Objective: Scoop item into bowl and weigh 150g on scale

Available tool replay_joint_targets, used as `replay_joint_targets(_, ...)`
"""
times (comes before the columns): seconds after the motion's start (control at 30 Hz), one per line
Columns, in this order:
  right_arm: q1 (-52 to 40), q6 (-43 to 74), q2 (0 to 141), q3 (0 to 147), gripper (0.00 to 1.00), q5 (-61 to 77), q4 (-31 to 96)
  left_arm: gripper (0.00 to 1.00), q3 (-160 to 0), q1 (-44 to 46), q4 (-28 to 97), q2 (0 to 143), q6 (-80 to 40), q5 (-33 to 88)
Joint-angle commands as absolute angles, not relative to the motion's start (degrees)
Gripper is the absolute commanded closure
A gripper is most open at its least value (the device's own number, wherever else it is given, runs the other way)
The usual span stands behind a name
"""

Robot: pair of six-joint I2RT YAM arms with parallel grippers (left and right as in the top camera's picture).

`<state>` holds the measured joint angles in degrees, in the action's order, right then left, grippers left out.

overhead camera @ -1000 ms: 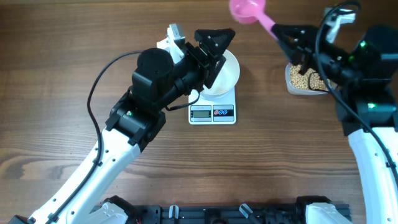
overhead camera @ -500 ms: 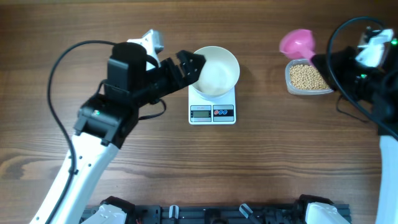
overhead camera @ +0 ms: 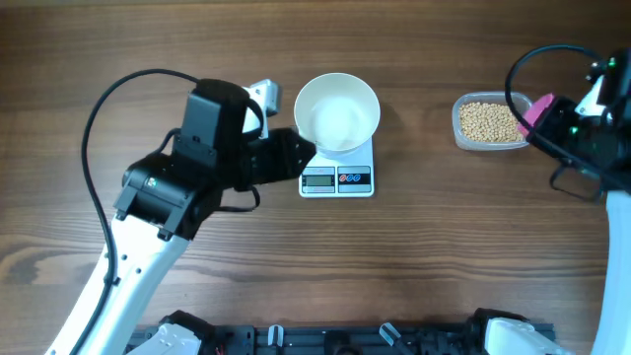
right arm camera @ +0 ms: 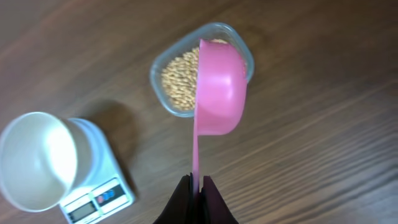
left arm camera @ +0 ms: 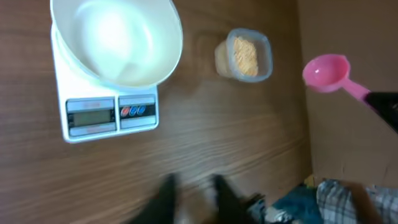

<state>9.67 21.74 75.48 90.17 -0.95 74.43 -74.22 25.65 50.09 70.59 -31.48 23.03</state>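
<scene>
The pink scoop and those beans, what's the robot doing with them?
The robot is getting ready to scoop beans. Its right gripper pinches the pink scoop by the handle, right over the clear container full of beans. The white bowl sits on the scale and looks empty, so nothing has been weighed yet. The left gripper is near the scale, holding nothing.

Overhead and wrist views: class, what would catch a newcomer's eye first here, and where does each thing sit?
The pink scoop stands out, pinched by its handle in the right claw and held near the clear tub of beans on the right. In the middle, an empty white bowl sits on the scale.
</scene>
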Motion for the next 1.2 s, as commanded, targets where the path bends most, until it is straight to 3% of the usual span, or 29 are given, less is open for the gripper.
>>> replay_joint_targets(0.0, 9.8, 20.5, 76.4, 90.9, 0.96, -3.9, 75.9, 0.96, -74.8, 28.6, 51.6, 72.8, -30.4, 20.5)
replay_joint_targets(0.17, 9.8, 18.6, 76.3, 90.7, 0.96, -3.8, 75.9, 0.96, -74.8, 31.8, 51.8, 77.9, -30.4, 14.2)
replay_joint_targets(0.67, 9.8, 14.8, 76.4, 90.6, 0.96, -3.4, 78.1, 0.96, -74.8, 38.2, 52.5, 94.5, -30.0, 10.9)
replay_joint_targets(0.93, 9.8, 14.8, 76.4, 90.6, 0.96, -2.9, 77.3, 0.96, -74.8, 42.6, 41.6, 98.8, -30.0, 4.5)
replay_joint_targets(1.17, 9.8, 14.8, 76.4, 90.6, 0.96, -2.9, 77.2, 0.96, -74.2, 42.8, 41.0, 102.6, -27.6, 3.1)
